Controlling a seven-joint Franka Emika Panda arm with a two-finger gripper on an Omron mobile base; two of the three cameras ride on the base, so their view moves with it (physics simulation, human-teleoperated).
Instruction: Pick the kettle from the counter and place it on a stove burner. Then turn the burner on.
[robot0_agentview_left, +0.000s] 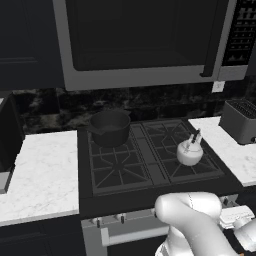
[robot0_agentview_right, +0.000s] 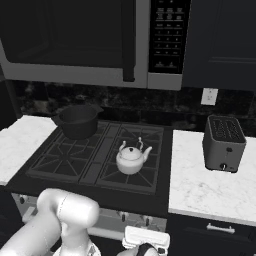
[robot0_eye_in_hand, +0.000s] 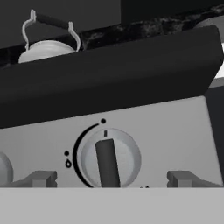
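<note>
One knob (robot0_eye_in_hand: 109, 159) sits centred between the fingertips (robot0_eye_in_hand: 41, 178) of the wide-open gripper (robot0_eye_in_hand: 111, 179). Kettle (robot0_agentview_left: 190, 151) rests on the front-right stove burner (robot0_agentview_left: 192, 167), at 11 o'clock beyond. Close squarely on the knob's bar, then rotate.

Landmark: kettle (robot0_agentview_right: 131, 159), upright on front right stove burner (robot0_agentview_right: 128, 172).

- Left of kettle: two left grates bare at front; saucepan (robot0_agentview_right: 77, 121) blocks back left.
- Behind kettle: back right grate free.
- Right of kettle: counter (robot0_agentview_right: 210, 187) open; toaster (robot0_agentview_right: 223, 143) stands toward wall.
- Above kettle: microwave (robot0_agentview_right: 90, 40) overhangs, limits headroom.
- Below and in front of kettle: knob (robot0_eye_in_hand: 110, 159) on stove front panel, nothing between it and camera.
</note>
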